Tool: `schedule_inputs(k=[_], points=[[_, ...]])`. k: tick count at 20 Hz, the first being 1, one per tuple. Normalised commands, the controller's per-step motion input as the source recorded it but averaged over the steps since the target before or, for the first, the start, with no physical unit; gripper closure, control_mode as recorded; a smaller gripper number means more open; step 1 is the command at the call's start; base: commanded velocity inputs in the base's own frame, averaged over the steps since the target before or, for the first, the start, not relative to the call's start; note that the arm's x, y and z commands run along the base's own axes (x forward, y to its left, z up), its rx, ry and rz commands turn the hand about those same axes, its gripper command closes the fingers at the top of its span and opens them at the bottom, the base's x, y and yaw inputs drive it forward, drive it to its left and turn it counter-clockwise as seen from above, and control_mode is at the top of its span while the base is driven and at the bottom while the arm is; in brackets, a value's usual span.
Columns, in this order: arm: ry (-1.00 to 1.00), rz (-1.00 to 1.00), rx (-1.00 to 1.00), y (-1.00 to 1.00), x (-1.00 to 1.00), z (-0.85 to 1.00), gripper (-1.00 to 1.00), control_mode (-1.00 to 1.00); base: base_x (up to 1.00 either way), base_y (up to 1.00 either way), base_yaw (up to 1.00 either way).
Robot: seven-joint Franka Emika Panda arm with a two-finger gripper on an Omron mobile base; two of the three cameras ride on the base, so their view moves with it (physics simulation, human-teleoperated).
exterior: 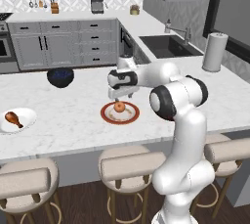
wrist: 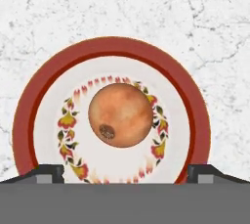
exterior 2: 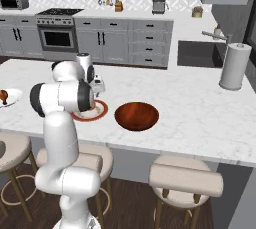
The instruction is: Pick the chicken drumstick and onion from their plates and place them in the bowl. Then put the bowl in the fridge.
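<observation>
Tan-orange and round, the onion [wrist: 121, 115] sits at the middle of the red-rimmed plate [wrist: 29, 115] on the marble worktop [exterior: 73, 105], untouched. The gripper [exterior: 118, 97] hangs directly above it with its fingers [wrist: 49, 173] spread wide and released, holding nothing; in the hand view the 2 tips stand well apart, one on either side of the onion.

By the look of things the task is barely started. The chicken drumstick [exterior: 13, 119] lies on the white plate [exterior: 27, 115], well apart to the left along the worktop. The reddish-brown bowl [exterior 2: 137, 115] stands empty just beside the red-rimmed plate, on the arm's right. So both foods have yet to go into the bowl, and the bowl has yet to go to the fridge. The onion seems to be the piece in hand; the likely next need is a straight descent to bring the fingers around it.

Nothing blocks that drop. A smaller dark blue-black bowl [exterior: 60, 77] sits further back on the worktop, clear of the path. A paper towel roll [exterior 2: 235, 67] stands near the sink [exterior: 168, 46], and bar stools [exterior: 129, 162] line the near edge below.
</observation>
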Motion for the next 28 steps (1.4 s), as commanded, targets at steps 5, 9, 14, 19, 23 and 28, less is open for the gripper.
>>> schedule_inputs(k=[5, 9, 14, 19, 23, 28], points=[[0.16, 0.01, 0.06, 0.19, 0.67, -0.03, -1.00, -1.00, 0.00, 0.00, 0.00], [0.19, 0.00, -0.02, 0.09, 0.54, 0.00, -1.00, -1.00, 0.00, 0.00, 0.00], [0.21, 0.00, -0.02, 0.05, 0.11, -0.06, -1.00, -1.00, 0.00, 0.00, 0.00], [0.22, -0.01, -0.05, 0.01, 0.00, -0.36, -1.00, -1.00, 0.00, 0.00, 0.00], [0.12, -0.01, -0.04, 0.00, -0.03, -0.36, -1.00, -1.00, 0.00, 0.00, 0.00], [0.10, -0.08, 0.00, 0.00, -0.35, -0.24, -1.00, -1.00, 0.00, 0.00, 0.00]])
